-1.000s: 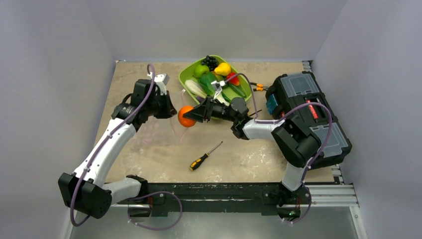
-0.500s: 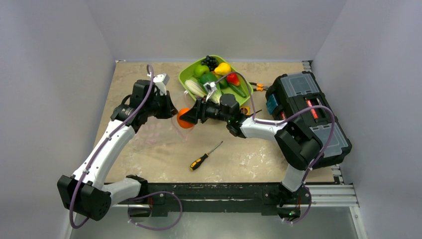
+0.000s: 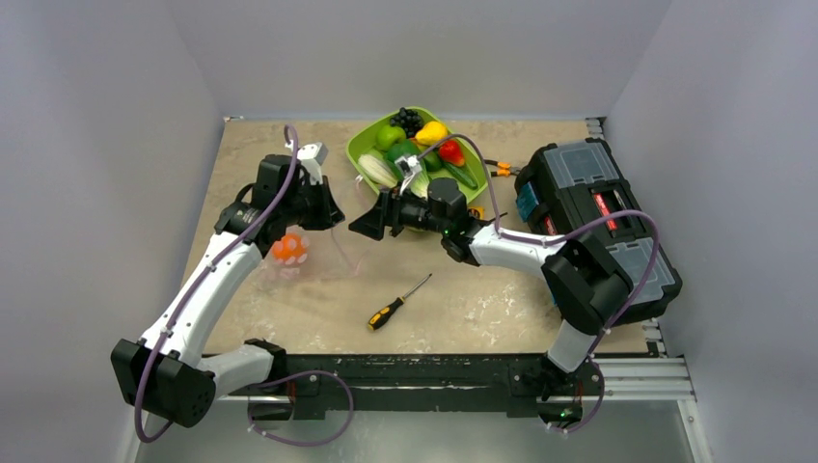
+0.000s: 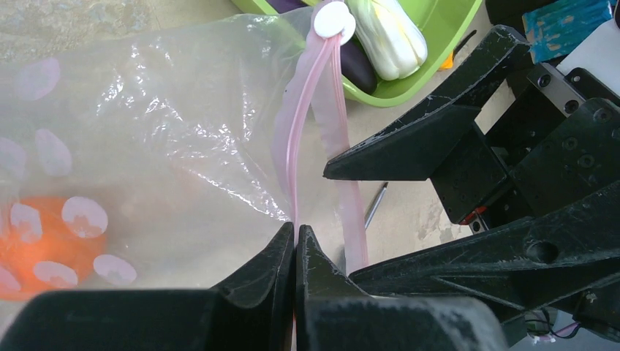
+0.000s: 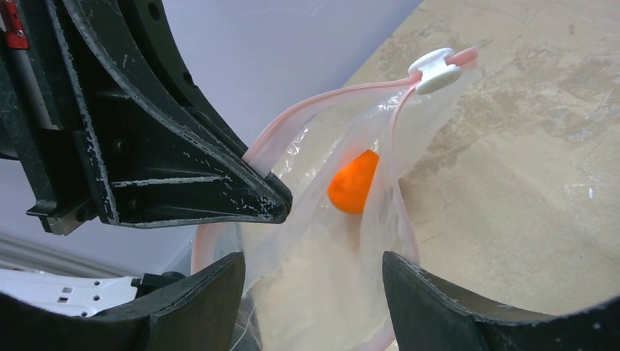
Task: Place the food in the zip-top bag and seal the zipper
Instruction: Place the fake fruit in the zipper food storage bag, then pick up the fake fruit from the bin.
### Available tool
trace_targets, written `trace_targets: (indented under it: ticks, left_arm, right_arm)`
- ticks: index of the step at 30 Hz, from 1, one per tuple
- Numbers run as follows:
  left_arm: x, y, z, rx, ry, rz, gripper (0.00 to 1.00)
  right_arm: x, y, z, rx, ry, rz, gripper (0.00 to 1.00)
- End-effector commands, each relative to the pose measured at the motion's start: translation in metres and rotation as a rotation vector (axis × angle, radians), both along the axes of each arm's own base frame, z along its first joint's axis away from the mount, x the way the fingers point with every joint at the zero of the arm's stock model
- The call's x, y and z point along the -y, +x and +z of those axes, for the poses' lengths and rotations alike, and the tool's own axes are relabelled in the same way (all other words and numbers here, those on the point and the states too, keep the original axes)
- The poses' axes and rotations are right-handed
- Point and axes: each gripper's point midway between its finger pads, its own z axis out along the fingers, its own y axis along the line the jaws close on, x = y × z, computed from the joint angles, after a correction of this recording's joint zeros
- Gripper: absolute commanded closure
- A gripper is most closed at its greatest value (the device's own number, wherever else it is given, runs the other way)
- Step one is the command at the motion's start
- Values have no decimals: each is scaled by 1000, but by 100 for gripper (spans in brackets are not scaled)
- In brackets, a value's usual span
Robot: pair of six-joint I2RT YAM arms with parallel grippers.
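Observation:
The clear zip-top bag (image 3: 311, 258) hangs from my left gripper (image 3: 326, 214), which is shut on its pink zipper (image 4: 322, 95) strip near the mouth. An orange fruit (image 3: 287, 249) lies inside the bag, and shows in the left wrist view (image 4: 36, 245) and the right wrist view (image 5: 352, 181). My right gripper (image 3: 363, 228) is open and empty just in front of the bag's open mouth. The white slider (image 5: 435, 69) sits at the zipper's far end. The other food, yellow (image 3: 432, 132), grapes (image 3: 407, 120), green apple (image 3: 390, 136) and red (image 3: 450, 151), lies in the lime-green tray (image 3: 353, 147).
A black-and-yellow screwdriver (image 3: 397, 302) lies on the table in front of the arms. A large black toolbox (image 3: 593, 227) stands at the right, next to the tray. Grey walls close in the table on the left, back and right.
The orange fruit has left my right gripper and dropped into the bag, down to the left. The right gripper's jaws have opened. The left gripper still holds the bag's edge.

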Motion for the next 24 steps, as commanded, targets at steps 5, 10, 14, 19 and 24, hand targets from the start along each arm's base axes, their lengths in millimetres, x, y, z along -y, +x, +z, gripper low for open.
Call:
trace_targets:
  ticks: [5,10,14,19,24]
  left_arm:
    - [-2,6,6,22,-2,15,100]
    - [-2,7,5,14,4,18,100]
    - [-5,8,3,14,17,28,100]
    - [-4,6,6,14,14,18,100]
    - [-8,6,8,26,26,30,100]
  right_arm:
    - [11,12,44,143,-11,-81,32]
    - [31,32,45,188,-101,-232,32]
    - [64,64,50,202,-193,-435,30]
    - [114,120,37,135,-283,-671,27]
    - [152,175,17,103,-417,-822,26]
